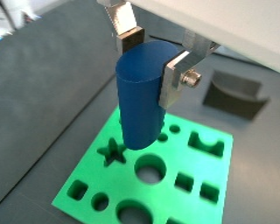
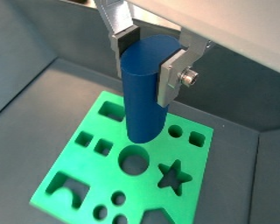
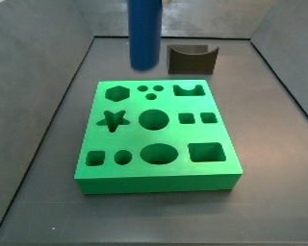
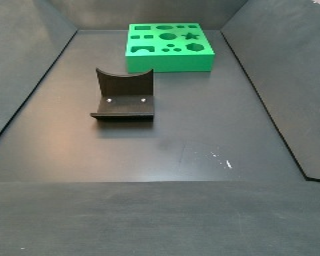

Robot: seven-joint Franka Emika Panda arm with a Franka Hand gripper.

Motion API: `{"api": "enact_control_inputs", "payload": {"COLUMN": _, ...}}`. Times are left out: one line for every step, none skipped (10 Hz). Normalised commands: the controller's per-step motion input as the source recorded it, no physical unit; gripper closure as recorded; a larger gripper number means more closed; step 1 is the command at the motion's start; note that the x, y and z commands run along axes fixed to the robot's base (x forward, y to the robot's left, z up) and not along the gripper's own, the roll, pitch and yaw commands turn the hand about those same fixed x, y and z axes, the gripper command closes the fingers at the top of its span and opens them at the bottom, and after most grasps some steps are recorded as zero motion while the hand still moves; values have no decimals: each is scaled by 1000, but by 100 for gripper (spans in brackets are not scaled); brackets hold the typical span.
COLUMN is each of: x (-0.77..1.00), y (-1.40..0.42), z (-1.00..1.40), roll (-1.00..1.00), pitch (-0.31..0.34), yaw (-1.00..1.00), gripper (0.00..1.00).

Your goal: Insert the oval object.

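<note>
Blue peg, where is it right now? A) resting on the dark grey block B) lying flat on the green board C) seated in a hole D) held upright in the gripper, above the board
D: the gripper clamps the blue peg upright, its lower end clear above the green board.

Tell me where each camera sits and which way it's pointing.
Wrist views: ride above the hand, looking down past the blue peg it clamps onto the green board.
Side view: faces the board's front; only the peg shows.
Side view: looks across the dark grey block towards the board; no robot.
All share the board.
</note>
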Motion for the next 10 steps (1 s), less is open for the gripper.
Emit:
{"api": "enact_control_inputs", "payload": {"x": 57, "y": -371, "z": -466, "roll": 0, "pitch": -51, "yaw": -706, "gripper": 100}}
{"api": "enact_control_inputs", "payload": {"x": 109, "y": -394, "z": -426, "roll": 0, "pitch": -4, "yaw": -649, "gripper": 100}}
{"api": "enact_control_inputs", "payload": {"x": 360, "y": -431, "z": -531, "roll": 0, "pitch": 36, "yaw": -466, "gripper": 100}}
{"api": "enact_control_inputs", "payload": {"x": 329, "y": -417, "z": -497, "roll": 0, "pitch": 51, "yaw": -506, "gripper": 100}}
{"api": "enact_control_inputs", "payload": {"x": 0, "y": -331, "z": -397, "roll": 0, "pitch": 0, "yaw": -826, "gripper": 100}}
{"api": "enact_control_inputs", "payload": {"x": 0, "y": -206, "z": -454, "roll": 0, "pitch": 40, "yaw": -937, "gripper": 100}}
{"api": "enact_control_inputs", "payload": {"x": 0, "y": -177, "z": -460, "roll": 0, "pitch": 59, "yaw": -957, "gripper": 100}}
{"api": "enact_control_inputs", "payload": {"x": 0, "y": -186, "z": -431, "roll": 0, "pitch": 74, "yaw": -943, "gripper": 100}}
{"api": "enact_control_inputs", "payload": {"x": 0, "y": -191, "z": -406, "roll": 0, "pitch": 80, "yaw": -937, "gripper": 100}}
{"api": "enact_control_inputs", "payload": {"x": 0, "y": -180, "z": -409, "roll": 0, "pitch": 73, "yaw": -949, "gripper": 100}}
